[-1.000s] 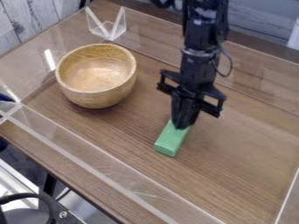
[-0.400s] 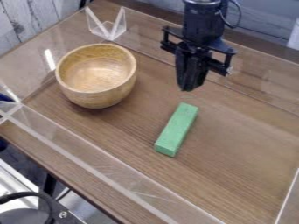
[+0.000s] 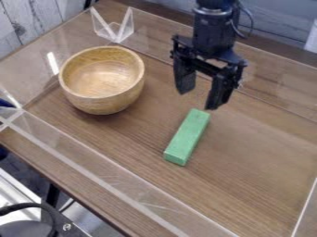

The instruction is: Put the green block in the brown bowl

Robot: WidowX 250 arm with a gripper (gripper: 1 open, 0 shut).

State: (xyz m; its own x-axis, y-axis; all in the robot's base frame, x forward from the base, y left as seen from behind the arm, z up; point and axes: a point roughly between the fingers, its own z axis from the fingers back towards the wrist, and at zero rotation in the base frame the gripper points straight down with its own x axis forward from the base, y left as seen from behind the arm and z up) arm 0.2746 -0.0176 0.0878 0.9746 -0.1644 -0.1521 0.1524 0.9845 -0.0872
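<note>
Gripper (image 3: 207,91) hangs pointing down over the middle of the bench (image 3: 254,162), fingers spread well apart with nothing between them, tips clear above the wood. Green block (image 3: 188,136) lies flat on the bench just below and toward the near edge from the gripper, untouched, long axis running diagonally from near-left to far-right; it is not yet held. Brown bowl (image 3: 103,79) sits well apart toward the left edge, upright, its pale interior showing nothing inside. Risks as I judge them: the block's long axis is skewed to the bench edges, so if the fingers come down without matching that angle they may catch it corner to corner, twist it or push it sliding over the smooth wood rather than clamp it. A descent off-centre toward the far end could tip the bar up on closing and let it swing or drop on the lift. In transit, a low carry might knock the bowl's thick rim and shove the bowl; a release over the rim could bounce the bar out. A clear low wall (image 3: 74,157) borders the near-left edge; a block skidding that way would lodge against it. Count: one gripper, one green block, one brown bowl, one clear folded object (image 3: 111,25) at the far-left corner.
</note>
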